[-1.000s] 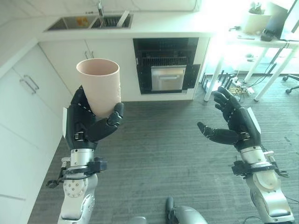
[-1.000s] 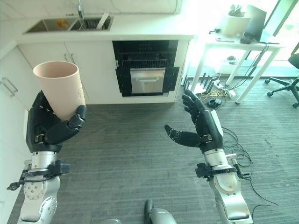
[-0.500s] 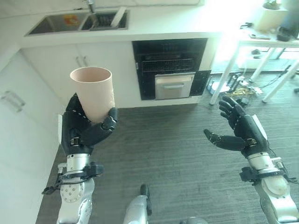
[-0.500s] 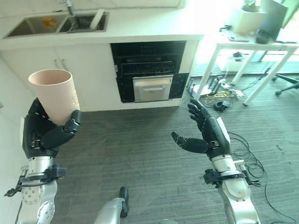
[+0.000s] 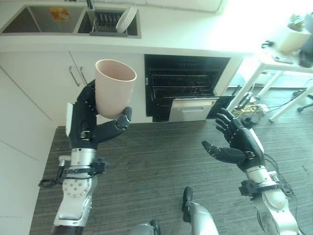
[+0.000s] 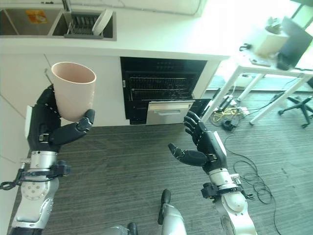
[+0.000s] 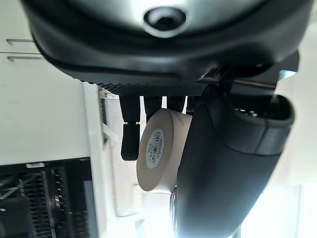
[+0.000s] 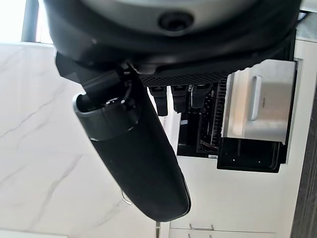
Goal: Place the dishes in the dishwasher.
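While my left hand (image 5: 90, 128) is raised in front of the white cabinets (image 5: 46, 73), its fingers (image 5: 88, 100) and thumb curl round the lower part of a pale pink cup (image 5: 114, 87), which sits upright with its open mouth tipped slightly toward the room. From the wrist I see the cup's base, bearing a small label, pressed between my thumb and fingers. My right hand (image 5: 238, 146) hangs out over the grey floor (image 5: 161, 161), holding nothing, palm turned inward, fingers spread and relaxed, thumb pointing toward the other hand. Ahead, under the white bench (image 5: 186, 36), the dishwasher (image 5: 188, 87) stands open, its dark racks showing and a silver drawer front (image 5: 193, 108) pulled out at the bottom. Up on the bench a sink (image 5: 73, 22) holds a rack with what looks like a white plate (image 5: 125, 18) leaning in it, though I can't be sure from here. Off to the right stands a white table (image 5: 283, 61), well apart from the cup.
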{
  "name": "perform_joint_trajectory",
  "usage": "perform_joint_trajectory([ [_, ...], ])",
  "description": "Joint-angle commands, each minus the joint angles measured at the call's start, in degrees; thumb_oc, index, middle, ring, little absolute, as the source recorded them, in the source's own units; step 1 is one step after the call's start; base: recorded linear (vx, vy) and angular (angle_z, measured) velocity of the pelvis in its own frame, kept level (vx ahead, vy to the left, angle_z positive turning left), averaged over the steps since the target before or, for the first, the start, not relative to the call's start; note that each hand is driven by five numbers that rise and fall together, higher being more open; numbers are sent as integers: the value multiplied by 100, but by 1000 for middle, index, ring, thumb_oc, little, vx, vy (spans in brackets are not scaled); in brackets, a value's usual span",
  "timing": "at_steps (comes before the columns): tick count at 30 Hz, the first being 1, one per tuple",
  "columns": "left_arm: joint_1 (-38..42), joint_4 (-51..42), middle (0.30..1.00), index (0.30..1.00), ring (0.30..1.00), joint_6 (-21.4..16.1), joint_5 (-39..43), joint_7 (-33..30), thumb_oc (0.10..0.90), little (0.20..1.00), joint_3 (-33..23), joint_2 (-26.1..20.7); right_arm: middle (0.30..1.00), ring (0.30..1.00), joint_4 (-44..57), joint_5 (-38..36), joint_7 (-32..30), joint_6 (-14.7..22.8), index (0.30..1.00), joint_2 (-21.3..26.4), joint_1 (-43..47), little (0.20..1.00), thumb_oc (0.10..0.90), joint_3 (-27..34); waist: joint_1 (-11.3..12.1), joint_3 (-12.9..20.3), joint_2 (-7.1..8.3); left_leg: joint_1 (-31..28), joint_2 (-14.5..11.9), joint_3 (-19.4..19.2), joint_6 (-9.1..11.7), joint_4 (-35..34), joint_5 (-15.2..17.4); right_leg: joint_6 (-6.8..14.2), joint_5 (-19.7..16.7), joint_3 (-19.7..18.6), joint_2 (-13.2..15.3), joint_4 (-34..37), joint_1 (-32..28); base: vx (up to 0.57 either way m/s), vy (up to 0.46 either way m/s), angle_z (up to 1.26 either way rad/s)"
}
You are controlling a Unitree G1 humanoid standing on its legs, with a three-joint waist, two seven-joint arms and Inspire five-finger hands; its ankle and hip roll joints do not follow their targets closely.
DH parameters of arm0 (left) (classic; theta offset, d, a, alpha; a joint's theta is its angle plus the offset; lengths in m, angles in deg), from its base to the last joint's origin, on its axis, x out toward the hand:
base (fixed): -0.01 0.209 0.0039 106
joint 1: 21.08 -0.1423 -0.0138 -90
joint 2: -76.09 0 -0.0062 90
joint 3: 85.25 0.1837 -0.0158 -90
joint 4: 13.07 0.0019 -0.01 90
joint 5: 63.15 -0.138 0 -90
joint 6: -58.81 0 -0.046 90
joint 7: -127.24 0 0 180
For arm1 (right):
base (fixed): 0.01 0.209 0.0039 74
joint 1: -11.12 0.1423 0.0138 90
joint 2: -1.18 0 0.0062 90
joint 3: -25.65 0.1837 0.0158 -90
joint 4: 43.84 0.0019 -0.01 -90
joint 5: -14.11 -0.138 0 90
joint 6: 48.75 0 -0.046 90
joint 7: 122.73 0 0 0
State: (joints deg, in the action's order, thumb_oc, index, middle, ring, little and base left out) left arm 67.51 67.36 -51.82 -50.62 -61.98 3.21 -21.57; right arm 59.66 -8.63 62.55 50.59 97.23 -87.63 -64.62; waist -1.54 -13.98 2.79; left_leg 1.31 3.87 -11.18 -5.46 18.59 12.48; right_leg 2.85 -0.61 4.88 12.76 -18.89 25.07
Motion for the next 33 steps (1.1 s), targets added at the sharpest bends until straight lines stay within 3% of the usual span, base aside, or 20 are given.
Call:
perform_joint_trajectory([
  [1, 464, -1062, 300, 300, 300, -527, -254, -172, 400, 300, -288, -550, 900, 900, 759, -333, 89, 473, 900, 157, 700, 900, 800, 188, 71, 167, 97, 66, -1129, 799, 730, -140, 226, 850, 289, 85, 239, 170, -1300, 297, -523, 2],
  [3, 466, -1098, 300, 300, 300, -482, -292, -241, 400, 300, -246, -553, 900, 900, 753, -332, 55, 419, 900, 206, 768, 900, 800, 162, 107, 224, 113, 31, -1272, 752, 802, -140, 186, 848, 422, 248, 207, 170, -1379, 268, -511, 7],
  [4, 453, -1160, 300, 300, 300, -388, -119, -325, 400, 300, -228, -515, 900, 900, 743, -504, -58, 223, 900, 405, 972, 900, 800, 152, 66, 390, 112, -216, -1599, 633, 1024, -140, 162, 663, 632, 310, -32, 170, -1442, 326, -577, 22],
  [5, 440, -1173, 300, 300, 300, -376, -96, -317, 400, 300, -226, -502, 900, 900, 746, -542, -51, 204, 900, 415, 985, 900, 800, 150, 65, 415, 109, -239, -1625, 615, 1040, -140, 125, 629, 652, 316, -72, 170, -1457, 542, -921, 15],
  [6, 333, -1233, 300, 300, 300, -397, -38, -212, 400, 300, -225, -476, 900, 900, 738, -505, -3, 175, 900, 481, 950, 900, 800, 182, 74, 488, 89, -282, -1705, 532, 1102, -140, -520, 432, 803, 274, -313, 170, -1606, 300, -480, -5],
  [8, 262, -1256, 300, 300, 300, -442, -14, -153, 400, 300, -222, -459, 900, 900, 739, -509, 41, 174, 900, 541, 902, 900, 800, 217, 84, 504, 124, -341, -1733, 477, 1121, -140, -899, 308, 883, 282, -375, 170, -1702, 315, -501, -45],
  [9, 112, -1257, 300, 300, 300, -537, 74, -23, 400, 300, -274, -408, 900, 900, 739, -504, 116, 201, 900, 576, 761, 900, 800, 280, 64, 481, 174, -315, -1716, 159, 1090, 130, -1180, 137, 996, 352, -364, 170, -1853, 339, -498, -66],
  [10, 87, -1203, 300, 300, 300, -617, 84, 39, 400, 300, -228, -368, 900, 900, 744, -497, 86, 235, 900, 589, 669, 900, 800, 329, 69, 448, 170, -88, -1509, 159, 1012, 422, -994, 108, 1044, 461, -344, 170, -1931, 404, -366, -26],
  [11, -66, -1221, 300, 300, 300, -683, 40, 12, 400, 300, -234, -328, 900, 900, 760, -565, 124, 207, 900, 579, 597, 900, 800, 337, 99, 437, 98, -70, -1004, 232, 876, 57, -727, 168, 1076, 440, -386, 170, -1974, 259, -75, -3],
  [12, -109, -1224, 300, 300, 300, -704, 47, 19, 400, 300, -254, -323, 900, 900, 759, -575, 150, 200, 900, 562, 579, 900, 800, 344, 102, 432, 67, -95, -915, 220, 863, -140, -702, 184, 1089, 425, -421, 170, -1988, 218, 36, 12],
  [13, -150, -1224, 300, 300, 300, -724, 55, 24, 400, 300, -272, -319, 900, 900, 759, -571, 171, 186, 900, 541, 558, 900, 800, 345, 99, 406, 0, -6, -889, 208, 851, -140, -572, 204, 1107, 425, -485, 170, -2022, 153, 89, -5],
  [14, -144, -1182, 300, 300, 300, -764, 67, 39, 400, 300, -235, -304, 900, 900, 742, -430, 140, 212, 900, 471, 531, 900, 800, 298, 63, 366, -170, 359, -942, 91, 875, -140, -339, 228, 1162, 468, -638, 170, -2093, 171, 102, -3],
  [17, 3, -1125, 300, 300, 300, -758, -3, -13, 400, 300, -70, -289, 900, 900, 760, -318, 34, 345, 900, 444, 448, 900, 800, 226, 101, 337, -337, 1047, -1023, 168, 997, -140, -542, 209, 1348, 578, -831, 170, -2289, 199, 96, 21],
  [20, 137, -1014, 300, 300, 300, -823, -107, -111, 400, 300, 14, -250, 900, 900, 611, -342, 2, 452, 900, 544, 609, 900, 800, 196, 163, 374, -303, 1146, -912, 291, 898, -140, -509, 188, 1491, 528, -857, 170, -2444, 202, 196, -19],
  [23, 249, -990, 300, 300, 300, -891, -28, -79, 400, 300, -47, -339, 900, 900, 818, -392, 166, 498, 900, 489, 413, 900, 800, 311, 200, 496, -198, 928, -784, 408, 706, -140, -280, 370, 1445, 648, -653, 170, -2597, 294, 303, -67],
  [28, 504, -1010, 300, 300, 300, -709, 21, 73, 400, 300, -48, -354, 900, 900, 862, -152, -31, 473, 900, 294, 663, 900, 800, 142, 327, 517, -109, 766, -652, 540, 537, -140, -148, 488, 1343, 857, -533, 170, -2787, 235, 194, -8],
  [31, 470, -1075, 300, 300, 300, -652, 76, 129, 400, 300, -65, -368, 900, 900, 919, -28, -89, 279, 900, 243, 688, 900, 800, 80, 359, 524, -92, 738, -614, 541, 427, -140, -113, 604, 969, 940, -615, 170, -2979, 186, 151, 3],
  [33, 443, -1052, 300, 300, 300, -690, 77, 146, 400, 300, -45, -384, 900, 900, 936, -52, 5, 138, 900, 295, 608, 900, 800, 63, 269, 496, -115, 682, -604, 650, 371, -140, -83, 659, 628, 748, -727, 26, -2897, 159, 118, 14],
])
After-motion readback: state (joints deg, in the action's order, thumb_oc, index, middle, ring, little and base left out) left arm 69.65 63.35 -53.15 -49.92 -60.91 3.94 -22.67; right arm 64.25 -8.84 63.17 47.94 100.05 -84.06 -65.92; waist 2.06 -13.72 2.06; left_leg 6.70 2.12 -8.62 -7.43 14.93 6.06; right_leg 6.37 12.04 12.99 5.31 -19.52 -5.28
